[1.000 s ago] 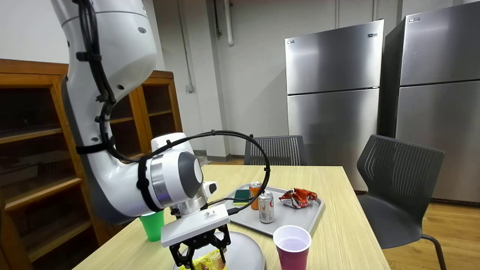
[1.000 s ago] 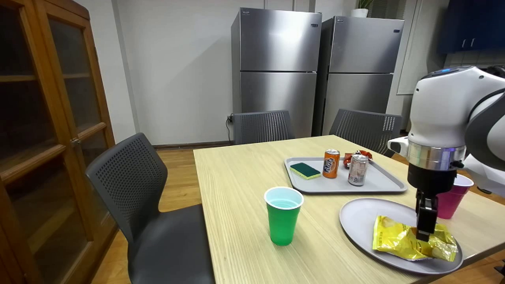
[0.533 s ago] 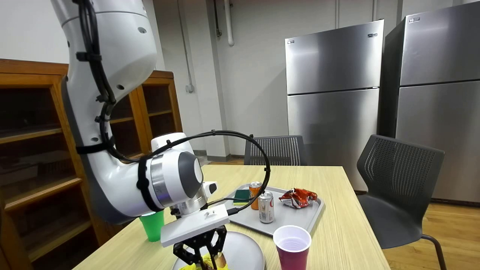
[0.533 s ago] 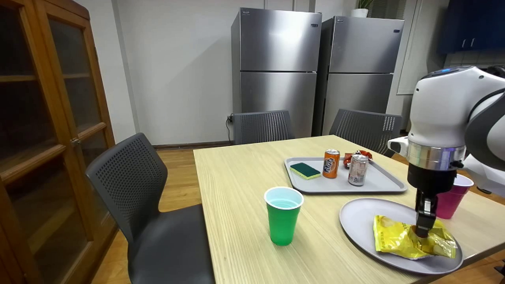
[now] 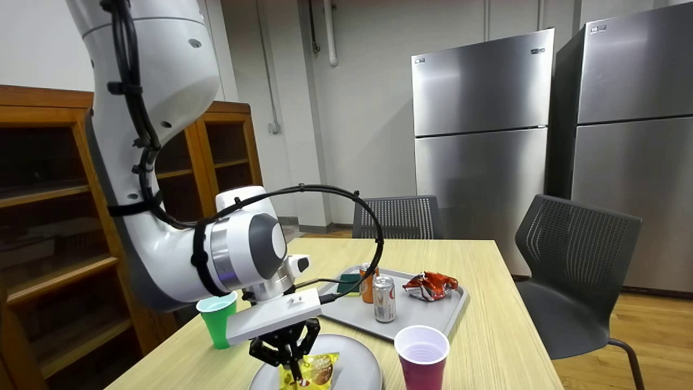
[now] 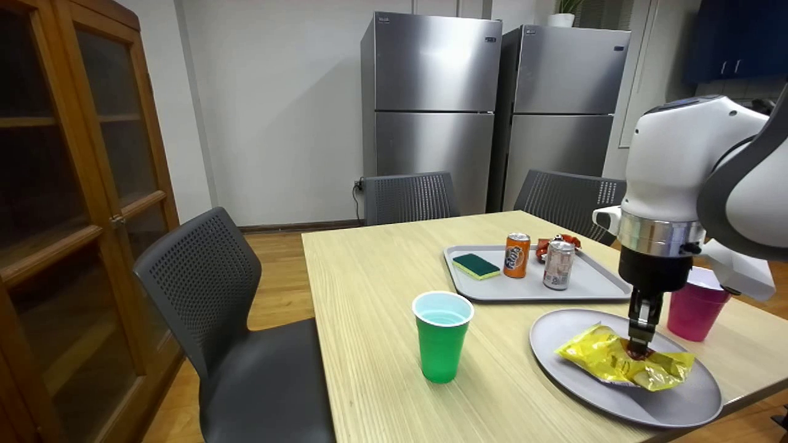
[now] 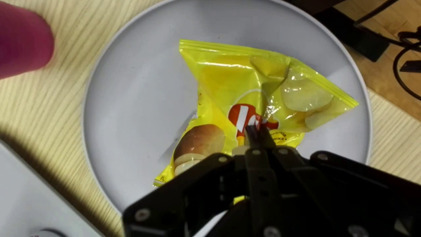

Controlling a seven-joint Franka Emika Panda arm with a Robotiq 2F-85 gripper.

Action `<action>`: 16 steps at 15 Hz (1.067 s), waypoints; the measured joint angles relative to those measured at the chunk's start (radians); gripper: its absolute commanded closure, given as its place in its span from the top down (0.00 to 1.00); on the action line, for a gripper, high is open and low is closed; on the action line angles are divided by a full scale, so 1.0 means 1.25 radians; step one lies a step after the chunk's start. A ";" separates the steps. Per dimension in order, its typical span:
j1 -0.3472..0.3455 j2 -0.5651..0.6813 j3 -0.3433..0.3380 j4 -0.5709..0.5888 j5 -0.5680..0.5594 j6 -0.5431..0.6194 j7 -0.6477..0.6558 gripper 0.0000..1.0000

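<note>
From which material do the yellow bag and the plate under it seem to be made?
Yellow bag: thin, glossy film, probably plastic, judging by its creases, flat sealed edges and bright glints.
Plate: rigid-looking, smooth, fairly matte grey, perhaps plastic or melamine; its soft, even sheen does not rule out ceramic.

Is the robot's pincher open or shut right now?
Shut. In the wrist view, the gripper has its jaws together, with a little of the yellow bag squeezed between their tips.

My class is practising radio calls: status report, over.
Fingers shut. Yellow snack bag pinched, over grey plate, contact unclear. Pink cup beside plate, seemingly not blocking.
</note>
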 measured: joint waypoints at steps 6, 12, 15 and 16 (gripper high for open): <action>0.004 -0.071 0.011 -0.001 0.028 -0.003 0.004 0.00; 0.027 -0.118 0.028 0.005 0.044 -0.003 0.020 0.00; 0.049 -0.118 0.043 0.017 0.062 -0.003 0.028 0.00; 0.057 -0.118 0.050 0.022 0.068 -0.003 0.032 0.00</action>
